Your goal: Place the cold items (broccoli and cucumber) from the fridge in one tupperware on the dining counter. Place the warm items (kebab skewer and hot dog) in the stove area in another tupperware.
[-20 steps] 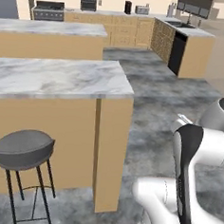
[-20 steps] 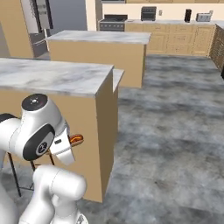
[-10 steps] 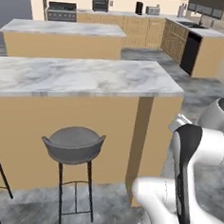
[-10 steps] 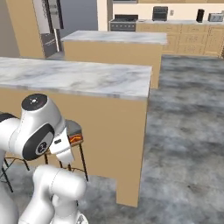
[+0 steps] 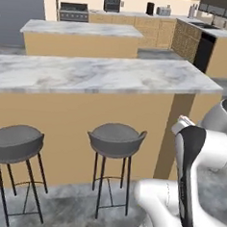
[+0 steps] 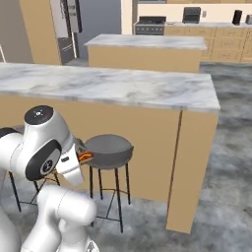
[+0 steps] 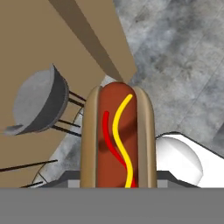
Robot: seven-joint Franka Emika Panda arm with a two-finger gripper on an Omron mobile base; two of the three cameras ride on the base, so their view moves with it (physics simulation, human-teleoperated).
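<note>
Clearly the pincer [image 7: 117, 186] grips the hot dog [image 7: 117, 135] beside a stool [image 7: 37, 103]; no writing legible.

No readable text, labels, brands, numbers or signs in any view. Surfaces are all plain renders.
</note>
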